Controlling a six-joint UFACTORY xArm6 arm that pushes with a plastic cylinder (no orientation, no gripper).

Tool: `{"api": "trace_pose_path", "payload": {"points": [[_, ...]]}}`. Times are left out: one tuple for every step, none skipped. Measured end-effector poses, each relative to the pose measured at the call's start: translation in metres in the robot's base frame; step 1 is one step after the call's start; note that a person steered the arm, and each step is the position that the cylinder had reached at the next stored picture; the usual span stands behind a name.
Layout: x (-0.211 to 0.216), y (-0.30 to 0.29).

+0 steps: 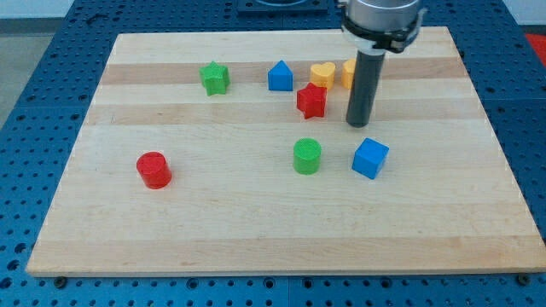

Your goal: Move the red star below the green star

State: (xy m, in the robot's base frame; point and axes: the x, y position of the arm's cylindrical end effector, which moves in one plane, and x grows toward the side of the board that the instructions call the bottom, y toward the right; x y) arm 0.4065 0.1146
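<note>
Pale wood bench, smooth grain; no claw on this rig, just my tip on a dark rod, just right of the red star. Green star sits well left, near the top. I'd push left and slightly down, staying centred so the ribbed plastic star doesn't spin off toward the blue house block.

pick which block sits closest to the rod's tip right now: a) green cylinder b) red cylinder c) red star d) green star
c, my tip stands just to the view's right of the red star, with a small gap between them, while the green star, the green cylinder and the red cylinder all lie farther off.
</note>
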Motion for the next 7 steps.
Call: {"api": "trace_pose_path", "payload": {"points": [[-0.007, 0.004], [-0.013, 0.001], [-0.016, -0.023], [-0.017, -0.058], [-0.017, -0.084], [-0.018, -0.077], [-0.03, -0.063]]}}
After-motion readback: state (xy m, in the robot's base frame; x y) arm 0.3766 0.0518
